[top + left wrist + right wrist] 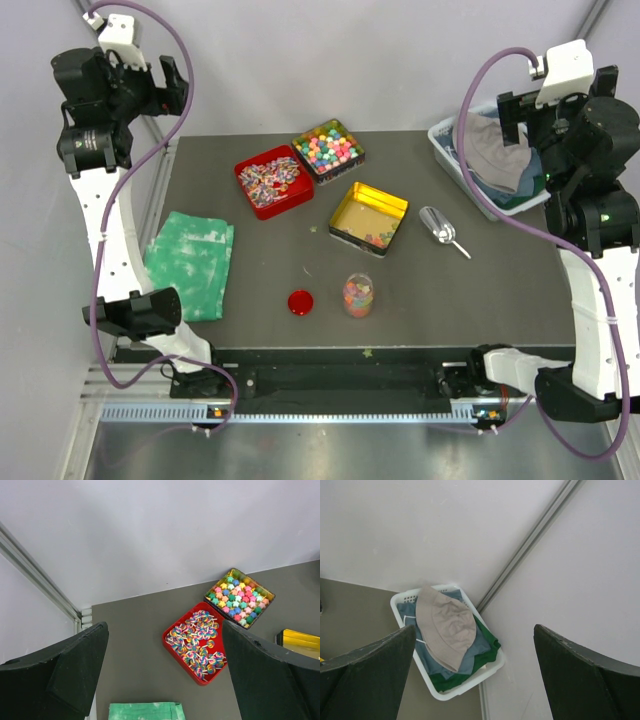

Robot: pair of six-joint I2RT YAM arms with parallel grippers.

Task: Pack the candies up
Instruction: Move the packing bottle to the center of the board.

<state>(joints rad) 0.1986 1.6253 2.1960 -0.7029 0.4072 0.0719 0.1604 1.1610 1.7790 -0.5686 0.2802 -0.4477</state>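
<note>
Left claw (164,626) and right claw (475,627) were held wide, empty; jar (358,296) was parked uncapped at lower centre, presumably for candies (372,237).

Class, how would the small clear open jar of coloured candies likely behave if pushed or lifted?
The small clear jar stands upright and narrow, so a sideways push would probably tip it. Its red round lid lies apart on the dark table, so the candies would likely spill. The smooth wall looks rigid, perhaps slippery.
</note>
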